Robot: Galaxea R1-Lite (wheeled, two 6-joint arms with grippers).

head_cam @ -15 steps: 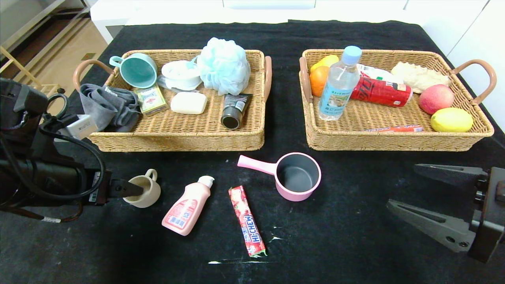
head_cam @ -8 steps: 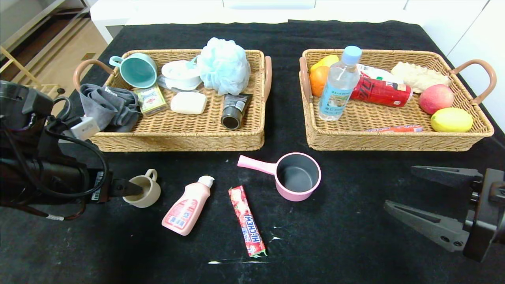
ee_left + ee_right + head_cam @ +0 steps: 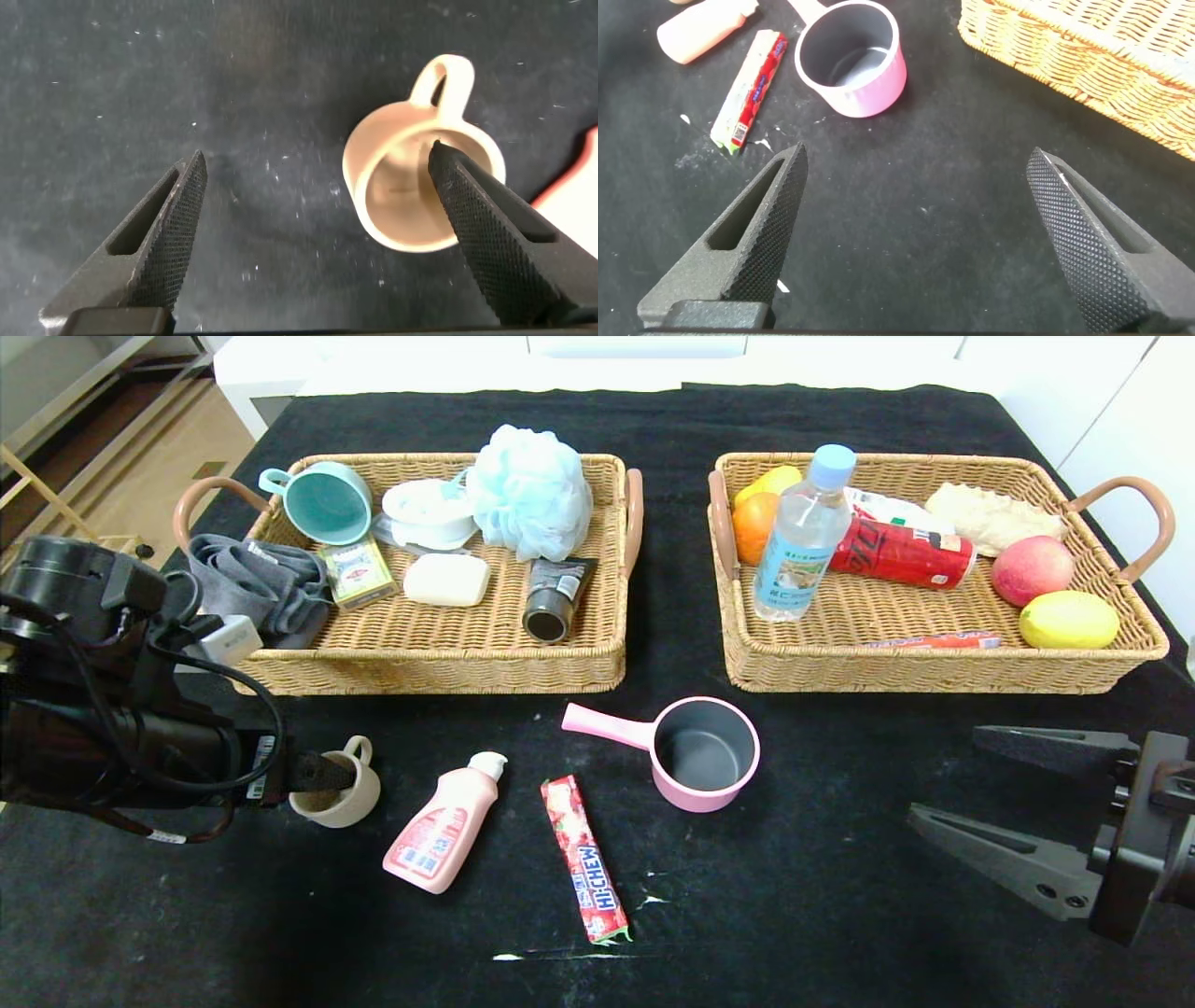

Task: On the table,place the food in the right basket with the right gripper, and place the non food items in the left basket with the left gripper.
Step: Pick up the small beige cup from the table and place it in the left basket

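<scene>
My left gripper (image 3: 318, 157) is open at the small beige cup (image 3: 347, 791), which stands on the black table (image 3: 840, 896). One finger (image 3: 476, 224) reaches into the cup's mouth (image 3: 411, 191); the other is outside over bare cloth. The pink squeeze bottle (image 3: 439, 826), the red Hi-Chew stick (image 3: 583, 859) and the pink saucepan (image 3: 700, 756) lie on the table. My right gripper (image 3: 945, 773) is open and empty at the right. The clear bottle (image 3: 798, 537) and the orange sausage stick (image 3: 934, 641) are in the right basket (image 3: 934, 677). The left basket (image 3: 420, 672) is behind the cup.
The left basket holds a teal mug (image 3: 322, 502), a grey cloth, a soap bar, a blue mesh sponge (image 3: 527, 490) and a dark tube. The right basket holds a red can, an apple, a lemon and oranges. The table's left edge runs behind my left arm.
My left arm has moved forward toward the cup, and its finger sits deeper in the cup's mouth. My right gripper has shifted slightly nearer and lower.
</scene>
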